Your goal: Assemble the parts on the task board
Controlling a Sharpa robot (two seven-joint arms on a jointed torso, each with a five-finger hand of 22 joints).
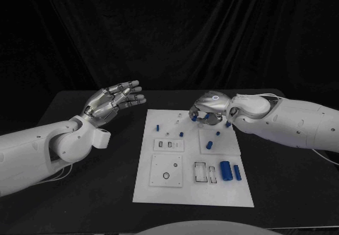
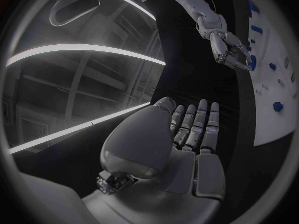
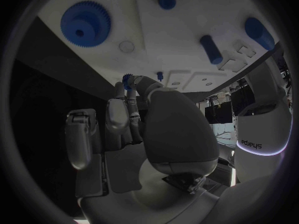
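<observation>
The white task board (image 1: 185,188) lies in the middle of the black table. My right hand (image 1: 209,110) hovers over its far right corner and pinches a small blue gear (image 3: 129,79) between thumb and fingertips; from the left wrist the same part (image 2: 252,62) shows at those fingers. A large blue gear (image 3: 86,22) sits on the board beneath the right hand. My left hand (image 1: 114,102) is raised left of the board, fingers spread (image 2: 196,127), holding nothing. Two blue cylinders (image 1: 226,170) lie at the board's near right, and another (image 1: 209,144) lies mid-board.
Small blue pegs (image 1: 181,133) stand in the board's far half. Recessed slots (image 1: 203,172) and a round hole (image 1: 166,175) mark the near half. A cable (image 1: 321,155) trails behind my right arm. Bare black table (image 1: 106,196) flanks the board.
</observation>
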